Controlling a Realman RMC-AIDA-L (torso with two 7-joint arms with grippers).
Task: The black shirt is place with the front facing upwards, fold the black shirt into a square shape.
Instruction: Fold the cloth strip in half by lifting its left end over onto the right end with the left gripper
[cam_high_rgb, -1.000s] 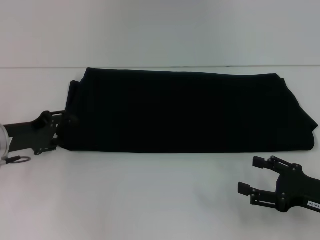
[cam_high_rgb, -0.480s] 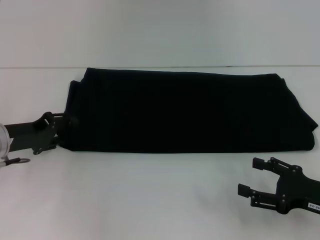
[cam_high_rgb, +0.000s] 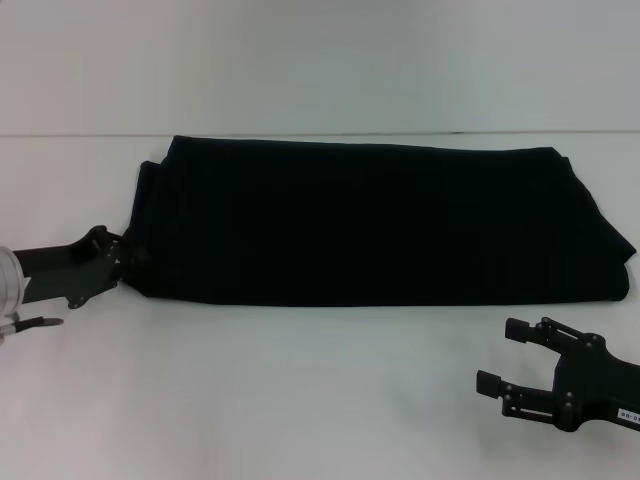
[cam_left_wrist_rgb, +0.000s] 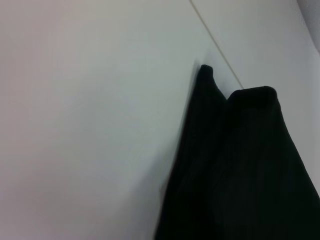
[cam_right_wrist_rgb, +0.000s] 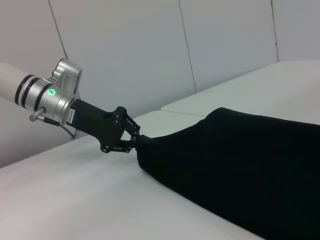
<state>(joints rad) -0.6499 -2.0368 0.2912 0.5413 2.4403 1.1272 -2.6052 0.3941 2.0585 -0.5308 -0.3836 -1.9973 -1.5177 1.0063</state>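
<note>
Jaws of left gripper (cam_high_rgb: 128, 258) now pinch black shirt (cam_high_rgb: 380, 225) at its left end, pushed in closer, next fold starting; right gripper (cam_high_rgb: 503, 356) jaws wide, idle near-right.

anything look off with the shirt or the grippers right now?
Nothing stands out. The black shirt lies folded in a long band on the table, no lettering showing. The left gripper pinches its left end; the right gripper is open, apart from the cloth.

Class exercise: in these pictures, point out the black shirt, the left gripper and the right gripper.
black shirt (cam_high_rgb: 380, 225), head view, middle of the folded cloth.
left gripper (cam_right_wrist_rgb: 136, 140), right wrist view, tips at the shirt's end.
right gripper (cam_high_rgb: 505, 355), head view, between its open tips.
</note>
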